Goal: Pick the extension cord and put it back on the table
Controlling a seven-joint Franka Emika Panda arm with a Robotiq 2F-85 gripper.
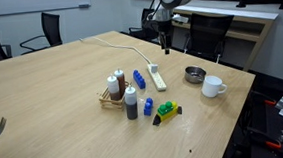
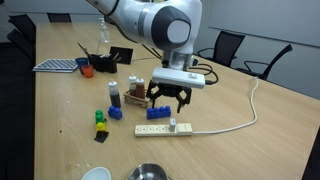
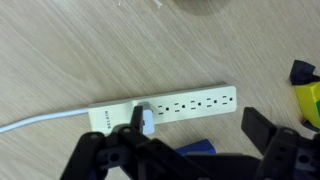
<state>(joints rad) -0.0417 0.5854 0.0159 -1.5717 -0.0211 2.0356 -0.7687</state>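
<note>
The extension cord is a white power strip (image 3: 170, 107) lying flat on the wooden table, with a white plug in its left end socket and its cable trailing left. It shows in both exterior views (image 1: 159, 79) (image 2: 165, 129), its cable (image 2: 250, 105) running to the table's far edge. My gripper (image 3: 190, 150) is open and empty, hovering above the table just beside the strip. Its black fingers hang higher than a blue block (image 3: 200, 147) nearby. In an exterior view the gripper (image 2: 168, 100) hangs above the strip without touching it.
A wooden rack with bottles (image 1: 113, 91), blue blocks (image 1: 139, 79), a green and yellow toy (image 1: 166, 111), a metal bowl (image 1: 194, 74) and a white mug (image 1: 213, 85) stand close around the strip. Office chairs (image 1: 211, 36) line the table's edges.
</note>
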